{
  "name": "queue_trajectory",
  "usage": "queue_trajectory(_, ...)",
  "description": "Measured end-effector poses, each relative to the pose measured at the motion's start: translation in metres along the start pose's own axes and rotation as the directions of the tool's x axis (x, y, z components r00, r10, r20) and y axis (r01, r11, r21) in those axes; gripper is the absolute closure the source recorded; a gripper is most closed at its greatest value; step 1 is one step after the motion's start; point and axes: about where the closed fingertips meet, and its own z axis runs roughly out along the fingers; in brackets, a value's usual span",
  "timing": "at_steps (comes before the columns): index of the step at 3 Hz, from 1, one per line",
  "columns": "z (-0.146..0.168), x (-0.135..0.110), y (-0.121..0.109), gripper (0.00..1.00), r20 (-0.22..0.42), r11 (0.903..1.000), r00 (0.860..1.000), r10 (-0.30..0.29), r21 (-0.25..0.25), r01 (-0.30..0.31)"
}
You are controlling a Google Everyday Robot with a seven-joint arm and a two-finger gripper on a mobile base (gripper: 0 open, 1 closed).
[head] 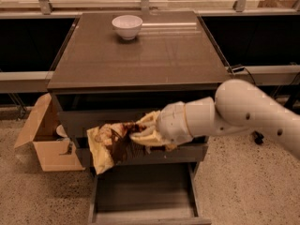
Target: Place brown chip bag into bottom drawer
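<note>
A dark grey-brown cabinet with a flat, glossy desk top (140, 60) fills the middle of the view, seen from above and in front. Speckled pale floor (243, 186) lies open to the right of it.

A thick white robot arm (253, 111) reaches in from the right. It passes under the desk's front-right corner and runs leftward across the cabinet's drawer fronts, below the front edge.

The bottom drawer (140, 196), a shallow dark grey-brown tray with thin side walls, is pulled out toward the viewer at floor level. Its dark floor shows open from side wall to side wall.

An open tan cardboard box (44, 144) stands on the floor just beside the cabinet's left side, one flap raised.

The brown chip bag (110, 142), crumpled dark foil with pale yellow ends, hangs in the air below the desk's front edge, toward the front-left corner. It is above the left part of the bottom drawer and apart from it. Whether it brushes the drawer fronts behind it cannot be told.

The two-finger gripper (138, 132), with pale cream fingers, sits at the arm's left end in front of the top drawer. Its jaws are clamped on the bag's right end.

A small round white bowl (127, 26) rests upright near the desk's back edge, left of centre, well apart from the arm.
</note>
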Motion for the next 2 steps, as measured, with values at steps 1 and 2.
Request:
queue_trajectory(1, 0.027, 0.060, 0.022, 1.00, -0.026, 0.9936, 0.994, 0.105, 0.044, -0.103)
queue_trajectory(2, 0.055, 0.122, 0.043, 1.00, -0.063, 0.9781, 0.977, 0.202, 0.064, -0.198)
